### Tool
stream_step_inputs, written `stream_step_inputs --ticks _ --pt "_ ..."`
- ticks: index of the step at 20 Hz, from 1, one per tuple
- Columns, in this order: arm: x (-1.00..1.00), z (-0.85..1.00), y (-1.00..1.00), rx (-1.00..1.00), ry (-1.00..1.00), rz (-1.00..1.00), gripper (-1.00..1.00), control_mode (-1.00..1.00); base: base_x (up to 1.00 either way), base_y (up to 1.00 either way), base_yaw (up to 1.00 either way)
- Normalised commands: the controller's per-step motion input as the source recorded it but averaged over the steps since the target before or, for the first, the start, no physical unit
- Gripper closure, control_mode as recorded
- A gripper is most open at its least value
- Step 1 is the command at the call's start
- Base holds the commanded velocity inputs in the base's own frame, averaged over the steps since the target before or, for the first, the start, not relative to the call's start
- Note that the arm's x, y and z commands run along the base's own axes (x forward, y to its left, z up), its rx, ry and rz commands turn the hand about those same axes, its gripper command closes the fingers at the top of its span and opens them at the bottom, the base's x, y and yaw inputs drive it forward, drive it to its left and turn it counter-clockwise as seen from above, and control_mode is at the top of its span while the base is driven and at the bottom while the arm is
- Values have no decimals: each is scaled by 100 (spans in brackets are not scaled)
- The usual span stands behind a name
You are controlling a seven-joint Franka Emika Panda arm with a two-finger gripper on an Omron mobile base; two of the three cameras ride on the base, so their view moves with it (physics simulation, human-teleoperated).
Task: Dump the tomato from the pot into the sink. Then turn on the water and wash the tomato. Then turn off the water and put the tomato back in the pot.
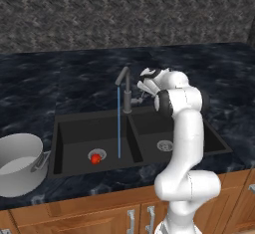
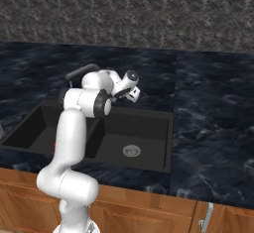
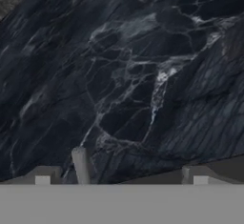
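our gripper (image 1: pixel 144 86) hangs at the faucet (image 1: pixel 124 86), just right of its base, jaws spread wide and holding nothing. in the hand view 1 slim grey bar, likely the handle (image 3: pixel 81 165), stands between the finger tips. water (image 1: pixel 118 123) runs in a thin stream into the left basin of the sink (image 1: pixel 64 128). the tomato (image 1: pixel 95 159) sits on that basin's drain, left of and below the gripper, just left of where the stream lands. being round, it has no long axis and points nowhere. the pot (image 1: pixel 20 163) stands upright on the counter (image 1: pixel 60 73) left of the sink. we judge the wash underway; backing away from the handle comes next.
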Motion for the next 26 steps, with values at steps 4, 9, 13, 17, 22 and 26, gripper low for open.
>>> stream_step_inputs --ticks 4,9,13,17,22,26 --pt "-12 97 -1 14 -1 12 -100 -100 0 0 0" --pt "-21 41 -24 4 2 9 -100 -100 0 0 0" --pt "-12 -26 -23 1 22 11 -100 -100 0 0 0" --pt "-27 -28 -8 6 17 18 -100 -100 0 0 0" --pt "-6 -11 -14 4 4 15 -100 -100 0 0 0" --pt "-14 -19 -18 0 1 9 -100 -100 0 0 0"
